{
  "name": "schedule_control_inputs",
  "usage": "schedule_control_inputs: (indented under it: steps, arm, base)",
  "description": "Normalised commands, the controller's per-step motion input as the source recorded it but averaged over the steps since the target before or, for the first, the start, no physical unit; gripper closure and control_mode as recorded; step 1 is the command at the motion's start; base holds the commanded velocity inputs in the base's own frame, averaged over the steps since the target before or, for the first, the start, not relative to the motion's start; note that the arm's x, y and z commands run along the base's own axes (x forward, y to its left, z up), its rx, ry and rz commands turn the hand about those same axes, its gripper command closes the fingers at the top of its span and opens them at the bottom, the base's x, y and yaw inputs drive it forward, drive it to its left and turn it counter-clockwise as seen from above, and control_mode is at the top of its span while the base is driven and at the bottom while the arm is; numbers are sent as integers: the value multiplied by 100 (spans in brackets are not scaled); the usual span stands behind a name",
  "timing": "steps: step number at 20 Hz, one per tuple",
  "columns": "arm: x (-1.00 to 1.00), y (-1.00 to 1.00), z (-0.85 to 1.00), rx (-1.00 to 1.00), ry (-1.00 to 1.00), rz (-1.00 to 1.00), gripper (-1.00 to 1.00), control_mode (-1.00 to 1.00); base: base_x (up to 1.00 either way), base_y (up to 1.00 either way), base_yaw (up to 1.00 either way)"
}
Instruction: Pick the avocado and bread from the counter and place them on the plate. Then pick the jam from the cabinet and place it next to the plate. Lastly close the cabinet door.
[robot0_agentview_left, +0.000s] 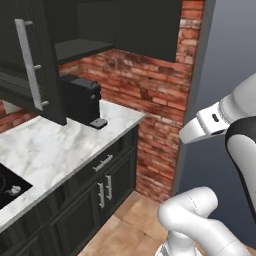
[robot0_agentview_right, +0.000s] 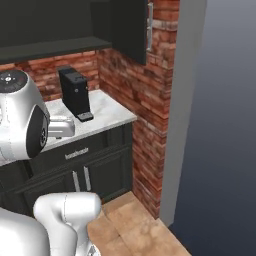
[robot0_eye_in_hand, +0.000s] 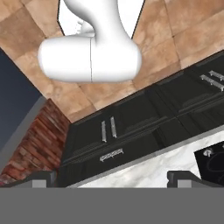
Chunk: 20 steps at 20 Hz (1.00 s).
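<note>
Left base view: veined marble counter (robot0_agentview_left: 55, 145), boxy black coffee machine (robot0_agentview_left: 82, 100).

marble counter (robot0_agentview_left: 55, 145), black coffee machine (robot0_agentview_left: 82, 100) standing on it

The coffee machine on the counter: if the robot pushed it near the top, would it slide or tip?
The coffee machine looks tall and narrow, so a high push might tip it. The marble counter looks smooth, so a low push would likelier slide it. It looks boxy and rigid, probably heavy.

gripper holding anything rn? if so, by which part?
Nothing held. The gripper is open, its fingers wide apart with only the counter and drawer fronts seen between them.
</note>
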Motion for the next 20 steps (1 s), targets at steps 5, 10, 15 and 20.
schedule_control_inputs:
  steps: [5,10,15,20]
  arm:
    - [0,0,0,0,0,0,-100,100]
    - [0,0,0,0,0,0,-100,100]
    - [0,0,0,0,0,0,-100,100]
    - [0,0,0,0,0,0,-100,100]
  base:
    - [59,0,30]
    - [54,0,28]
    - [46,0,24]
    - [44,0,23]
